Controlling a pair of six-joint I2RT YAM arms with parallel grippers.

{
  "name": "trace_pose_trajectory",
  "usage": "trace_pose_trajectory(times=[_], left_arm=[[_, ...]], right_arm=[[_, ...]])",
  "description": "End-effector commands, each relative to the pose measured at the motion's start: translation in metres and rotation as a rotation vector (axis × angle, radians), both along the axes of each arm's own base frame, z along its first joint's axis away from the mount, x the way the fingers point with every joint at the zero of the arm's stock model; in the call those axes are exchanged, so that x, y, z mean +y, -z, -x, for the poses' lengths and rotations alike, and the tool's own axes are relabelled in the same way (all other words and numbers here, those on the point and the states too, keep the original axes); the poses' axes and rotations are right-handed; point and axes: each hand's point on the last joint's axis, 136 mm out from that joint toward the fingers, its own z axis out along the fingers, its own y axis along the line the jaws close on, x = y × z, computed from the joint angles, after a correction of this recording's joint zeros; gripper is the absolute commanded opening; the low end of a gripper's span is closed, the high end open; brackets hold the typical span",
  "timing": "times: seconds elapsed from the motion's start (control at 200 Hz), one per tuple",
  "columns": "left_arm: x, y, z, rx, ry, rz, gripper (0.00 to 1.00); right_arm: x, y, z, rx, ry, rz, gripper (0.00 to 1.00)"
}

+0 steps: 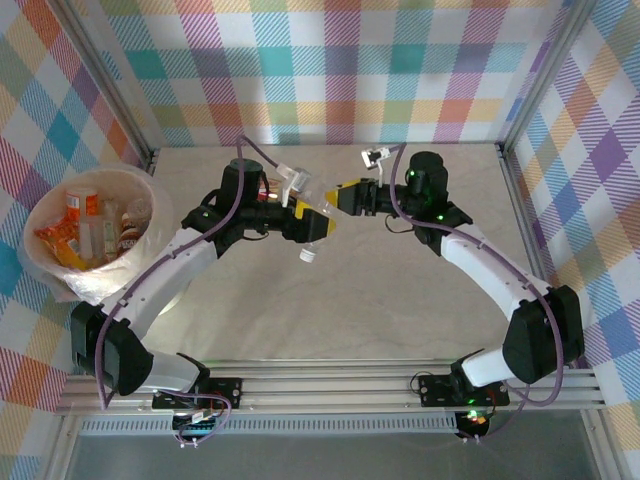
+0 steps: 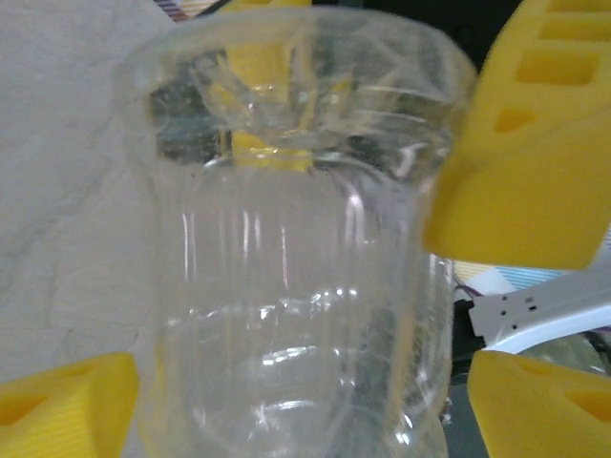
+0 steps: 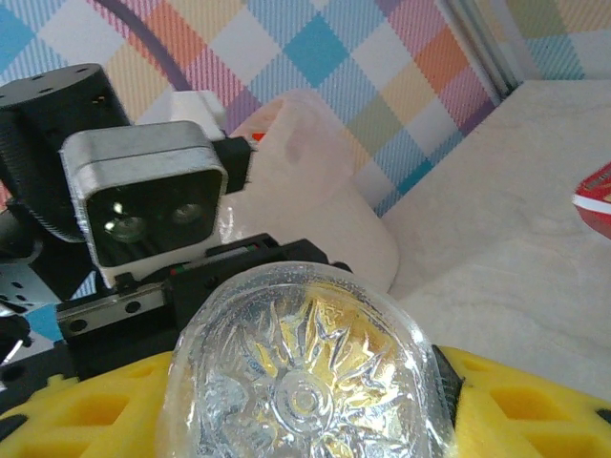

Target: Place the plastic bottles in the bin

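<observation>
Left wrist: left claw [image 2: 304, 405] and right claw [image 3: 305, 420] both clench one ribbed clear plastic bottle [image 2: 296, 286].

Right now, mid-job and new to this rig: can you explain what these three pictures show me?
Two robot arms are bolted at the near edge of the table. The wide picture looks down from above and behind them. The other two come from a camera on each wrist. The left end effector and right end effector meet mid-table, with the yellow fingers of both flanking one clear bottle. I cannot tell which one actually grips it. The round bin at the far left holds several bottles.
</observation>
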Motion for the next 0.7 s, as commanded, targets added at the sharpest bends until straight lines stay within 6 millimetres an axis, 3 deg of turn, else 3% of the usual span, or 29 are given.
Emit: trace_pose_trajectory(times=[0.0, 0.27, 0.53, 0.695], left_arm=[[-0.007, -0.018, 0.011, -0.060, 0.077, 0.050, 0.79], [0.000, -0.011, -0.005, -0.072, -0.041, 0.007, 0.59], [0.015, -0.007, -0.020, -0.081, -0.186, -0.042, 0.58], [0.035, -0.002, -0.038, -0.089, -0.354, -0.112, 0.57]], right_arm=[[0.009, -0.026, 0.009, -0.068, -0.052, -0.044, 0.45], [0.018, -0.027, 0.004, -0.053, -0.062, -0.030, 0.50], [0.017, -0.024, 0.002, -0.048, -0.046, -0.016, 0.65], [0.010, -0.027, -0.006, -0.074, 0.038, -0.003, 0.84]])
